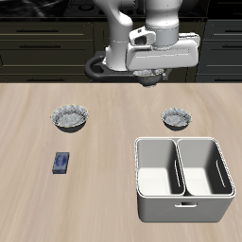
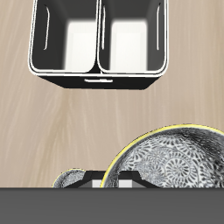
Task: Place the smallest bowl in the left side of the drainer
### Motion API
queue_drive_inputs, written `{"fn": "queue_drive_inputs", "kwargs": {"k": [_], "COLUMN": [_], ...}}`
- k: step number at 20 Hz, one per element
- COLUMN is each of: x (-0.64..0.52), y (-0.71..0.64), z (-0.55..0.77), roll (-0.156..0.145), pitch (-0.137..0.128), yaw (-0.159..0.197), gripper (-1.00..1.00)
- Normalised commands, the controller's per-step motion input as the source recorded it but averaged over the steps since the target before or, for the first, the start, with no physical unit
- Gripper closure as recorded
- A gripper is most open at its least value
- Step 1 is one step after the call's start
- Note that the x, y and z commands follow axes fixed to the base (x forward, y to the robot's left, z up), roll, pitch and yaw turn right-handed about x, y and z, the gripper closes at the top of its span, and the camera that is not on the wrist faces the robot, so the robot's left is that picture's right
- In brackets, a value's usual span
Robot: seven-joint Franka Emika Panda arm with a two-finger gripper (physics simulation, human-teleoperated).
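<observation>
Light wood-grain surface (image 1: 104, 142) carries everything. The white Franka arm (image 1: 156, 43) is up over the back of it, and behind that there are dark cabinets. The drainer, a white rectangular plastic tub with rounded corners (image 1: 182, 197), sits near the front edge. A central wall splits it into two deep compartments, and both show bare white floors in the wrist view (image 2: 98, 77). The widest grey patterned bowl (image 1: 71, 117) stands well apart from the drainer, across the surface and a bit farther back. The mid-sized round speckled bowl (image 1: 176, 118) is just behind the drainer, not touching it. In the wrist view I only get a sliver of it (image 2: 74, 180) past the camera housing. The smallest bowl, round and grey-white with a dark bluish speckled pattern (image 1: 151, 81), is up off the surface right under the end effector (image 1: 148, 77), over the back edge and farther back than the drainer. It's close to the wrist cam, so it fills a big chunk of that view (image 2: 175, 162), rim up and roughly level. The end effector is mostly hidden. Both fingertips show at the bowl's rim, so I read it as clamped on the rim. A small flat blue rectangular object (image 1: 62, 163) lies nearer the front edge than the widest bowl, well away from the drainer.
</observation>
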Motion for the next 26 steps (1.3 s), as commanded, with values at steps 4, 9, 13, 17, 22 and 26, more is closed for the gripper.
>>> {"fn": "queue_drive_inputs", "kwargs": {"k": [4,9,13,17,22,26], "x": [0.32,0.27,0.28,0.18,0.26,0.22], "y": [0.04,0.10,0.22,0.22,0.14,0.15], "z": [0.14,0.11,0.10,0.15,0.18,0.12], "roll": [-0.021,-0.008,-0.020,0.002,-0.004,-0.003], "pitch": [-0.013,0.024,0.015,-0.018,-0.002,0.006], "yaw": [-0.017,-0.036,-0.004,0.006,0.001,-0.002], "gripper": [1.00,1.00,1.00,1.00,1.00,1.00]}}
